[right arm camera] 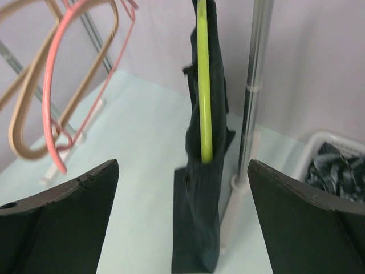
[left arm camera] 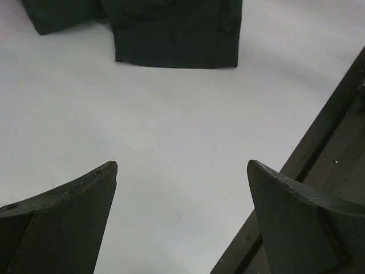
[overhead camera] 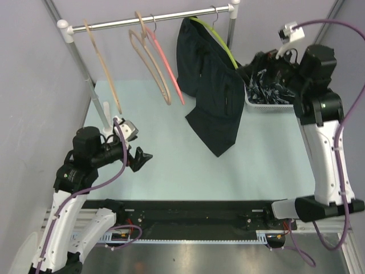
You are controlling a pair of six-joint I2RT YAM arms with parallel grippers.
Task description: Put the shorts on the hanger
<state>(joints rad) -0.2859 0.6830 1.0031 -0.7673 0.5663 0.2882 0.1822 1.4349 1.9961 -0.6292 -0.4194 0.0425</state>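
The dark shorts (overhead camera: 212, 91) hang draped over the lime-green hanger (overhead camera: 220, 41), which hooks on the metal rail (overhead camera: 148, 20) at the back right; one leg reaches down to the table. The right wrist view shows the hanger (right arm camera: 204, 85) edge-on with the shorts (right arm camera: 201, 217) around it. My right gripper (right arm camera: 182, 188) is open and empty, set back from the shorts, near the basket. My left gripper (overhead camera: 140, 159) is open and empty well above the table at the left; its view shows the shorts' hem (left arm camera: 171, 40) far ahead.
Two beige wooden hangers (overhead camera: 149, 60) and a pink hanger (overhead camera: 169, 67) hang on the rail left of the shorts. A white basket (overhead camera: 274, 94) of dark clothes stands at the back right. The rack's upright pole (right arm camera: 251, 97) stands right of the shorts.
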